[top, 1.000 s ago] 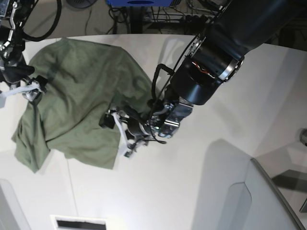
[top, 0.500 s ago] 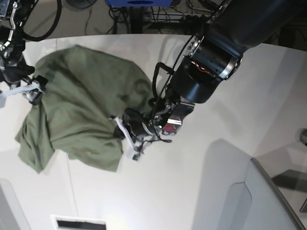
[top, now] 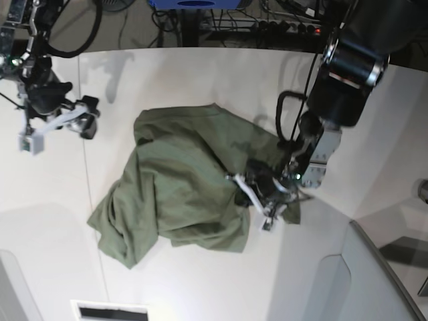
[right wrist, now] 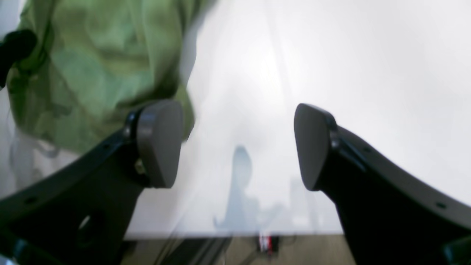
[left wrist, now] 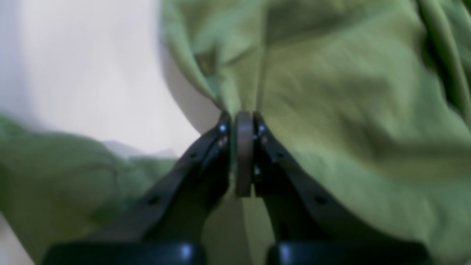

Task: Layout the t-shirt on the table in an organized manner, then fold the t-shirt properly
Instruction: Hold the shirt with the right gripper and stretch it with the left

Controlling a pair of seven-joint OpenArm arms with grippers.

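Left gripper (top: pixel 257 200) just clamped shirt (top: pixel 177 177), dragged it mid-table (top: pixel 200 73); right gripper (top: pixel 57 124) still wide open; layout unfinished.

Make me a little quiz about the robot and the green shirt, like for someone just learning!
1. True or false: the t-shirt lies flat and smooth on the table.
2. Which gripper pinches the cloth: A left, B right?
3. The right gripper is ____ (open or shut).

Key:
1. False, it is bunched up.
2. A, the left gripper is clamped on a fold.
3. Open, with nothing between its fingers.
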